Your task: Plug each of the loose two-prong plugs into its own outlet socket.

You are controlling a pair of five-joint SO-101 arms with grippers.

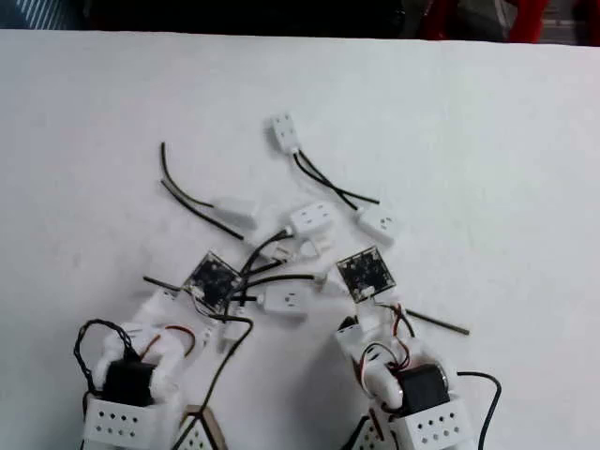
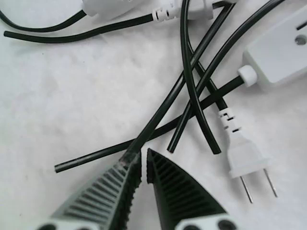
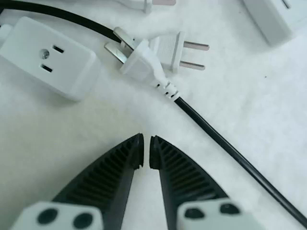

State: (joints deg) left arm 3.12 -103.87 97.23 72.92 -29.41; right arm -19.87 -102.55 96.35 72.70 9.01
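Left tool (image 2: pixel 144 165) hovers with its ribbed fingers pressed together, their tips touching a black cable (image 2: pixel 163 112) on the white desk (image 2: pixel 72 96). A white two-prong plug (image 2: pixel 245 157) lies loose nearby. Right tool (image 3: pixel 146 152), likewise closed on nothing, sits near two overlapping white plugs (image 3: pixel 142 60) beside a white socket block (image 3: pixel 48 60).

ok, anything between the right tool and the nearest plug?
No. In the right wrist view bare table separates the right tool from the plug; its black cord trails off beside.
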